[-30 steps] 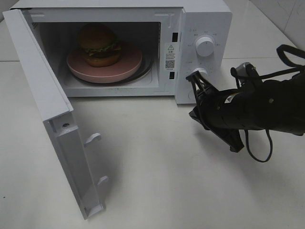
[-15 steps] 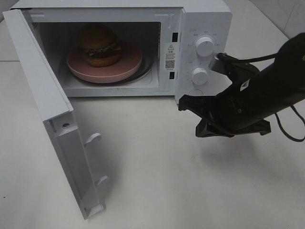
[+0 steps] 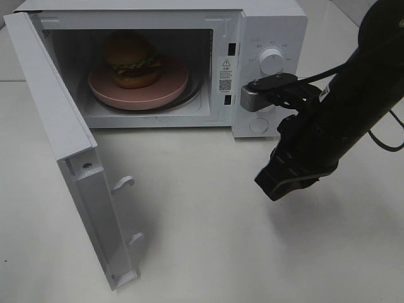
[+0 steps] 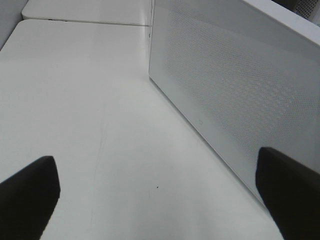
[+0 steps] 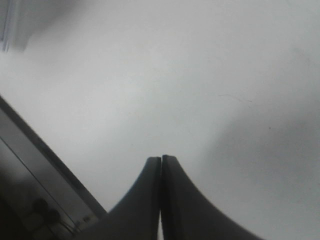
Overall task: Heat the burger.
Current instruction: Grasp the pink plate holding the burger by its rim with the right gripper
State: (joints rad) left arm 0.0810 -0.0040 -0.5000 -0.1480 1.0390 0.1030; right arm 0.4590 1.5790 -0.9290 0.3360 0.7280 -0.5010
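The burger (image 3: pixel 130 59) sits on a round pink plate (image 3: pixel 161 95) inside the white microwave (image 3: pixel 271 22), whose door (image 3: pixel 60 139) hangs wide open to the left. My right gripper (image 3: pixel 273 187) hovers over the table just in front of the control panel, pointing down and leftward. Its fingers (image 5: pixel 150 200) are pressed together with nothing between them, so the right gripper (image 5: pixel 161 159) is shut. The left gripper (image 4: pixel 152 162) is out of the high view; its wrist view shows both dark fingertips spread wide apart beside the microwave's perforated side wall (image 4: pixel 235 85).
The upper knob (image 3: pixel 271 61) shows on the panel. My right arm's wrist covers the lower knob. The open door's inner face carries two latch hooks (image 3: pixel 123 183). Bare white tabletop (image 3: pixel 208 240) stretches in front of the microwave.
The right gripper has left the lower knob and swung away from the panel. It has turned from facing the knob to pointing down at the table. Burger, plate and door are unmoved.
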